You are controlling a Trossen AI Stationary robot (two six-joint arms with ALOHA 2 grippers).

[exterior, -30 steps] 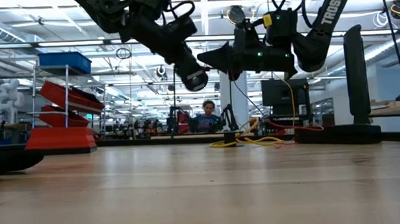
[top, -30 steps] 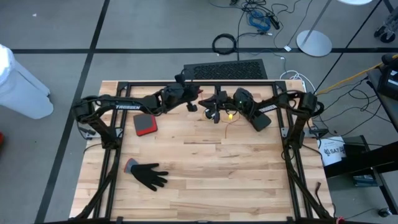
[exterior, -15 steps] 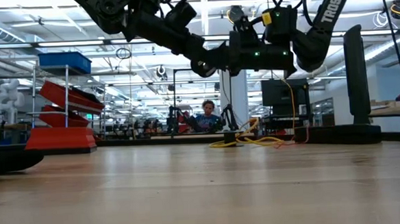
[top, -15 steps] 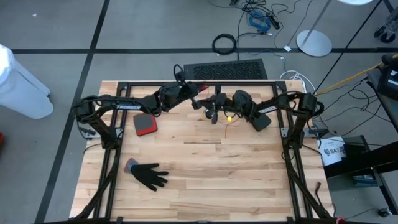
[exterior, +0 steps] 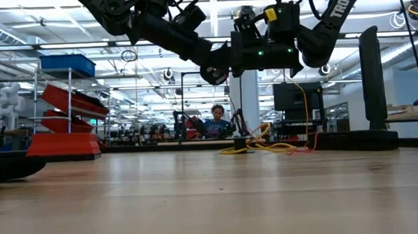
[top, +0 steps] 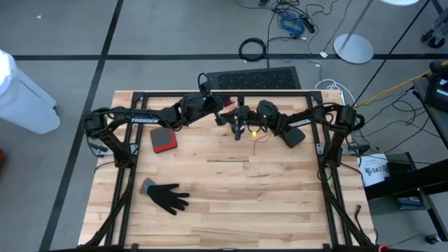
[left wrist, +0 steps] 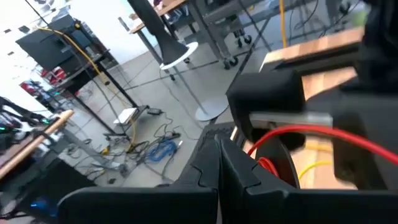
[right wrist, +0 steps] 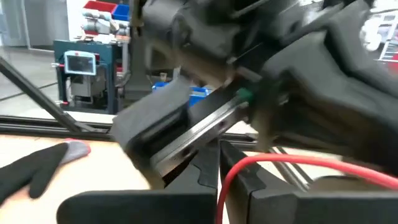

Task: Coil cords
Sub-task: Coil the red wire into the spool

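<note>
Both grippers hang high over the table's far middle, tip to tip. My right gripper (right wrist: pixel 219 163) is shut on a thin orange-red cord (right wrist: pixel 292 160), which arcs away from its fingertips. In the high view the cord shows as a small yellow-orange bunch (top: pixel 253 131) beside my right gripper (top: pixel 241 126), with a fine strand hanging below it. My left gripper (left wrist: pixel 219 155) is shut, and its tips (top: pixel 229 117) stand right against the right gripper. The same cord (left wrist: pixel 298 129) curves close past the left fingertips. My right gripper pinches the cord between its two fingertips at the spot where the strand comes out (right wrist: pixel 226 180). The fingers lie about level and point toward the table's left. The cord is lifted clear of the table and bows out slack. My left gripper: whether it touches the cord (left wrist: pixel 252 149) beside its fingers, I cannot tell.
A red and black pad (top: pixel 162 140) lies left of centre and a black glove (top: pixel 166 197) nearer the front left. A black perforated mat (top: pixel 255 78) sits past the table's far edge. The wooden top (top: pixel 245 203) lies well below both arms.
My left gripper has swung toward the right gripper and rolled at the wrist, closing the gap between them. My right gripper has shifted a little toward the table's left with the cord. Both have stayed shut.
</note>
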